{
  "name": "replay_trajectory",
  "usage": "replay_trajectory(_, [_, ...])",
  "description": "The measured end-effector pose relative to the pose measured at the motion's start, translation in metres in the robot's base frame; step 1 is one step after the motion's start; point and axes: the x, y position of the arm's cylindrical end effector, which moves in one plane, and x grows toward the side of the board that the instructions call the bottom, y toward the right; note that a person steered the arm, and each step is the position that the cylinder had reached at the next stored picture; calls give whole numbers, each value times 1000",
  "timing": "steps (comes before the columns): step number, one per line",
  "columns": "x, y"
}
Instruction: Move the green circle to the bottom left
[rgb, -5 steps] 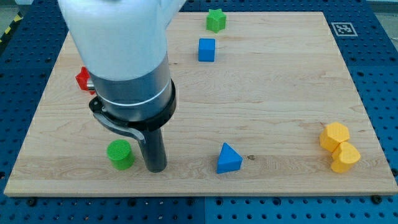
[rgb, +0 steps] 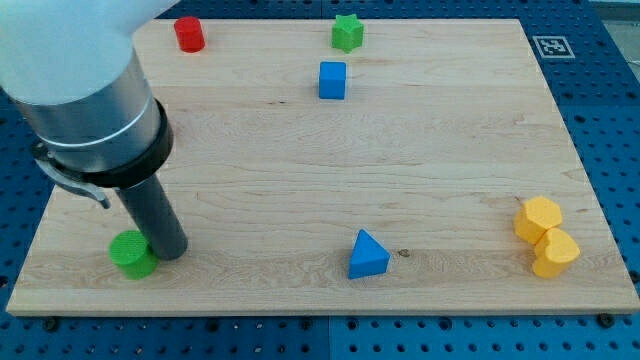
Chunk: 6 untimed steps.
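Single view: high front angle, close, whole board (rgb: 300, 150).

Wooden board on a blue perforated bench

A pale wooden board (rgb: 420, 150) with fine grain lies on a blue bench top (rgb: 610, 120) dotted with regular rows of holes, which shows beyond the board's right, left and bottom edges. A black-and-white square marker (rgb: 553, 46) sits at the board's top right corner. Light falls evenly, with soft shadows.
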Motion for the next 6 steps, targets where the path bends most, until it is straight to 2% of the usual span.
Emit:
replay_trajectory(1, [0, -14])
replay_trajectory(2, [-22, 10])
replay_trajectory(4, [-87, 59])
replay_trajectory(6, [-96, 65])
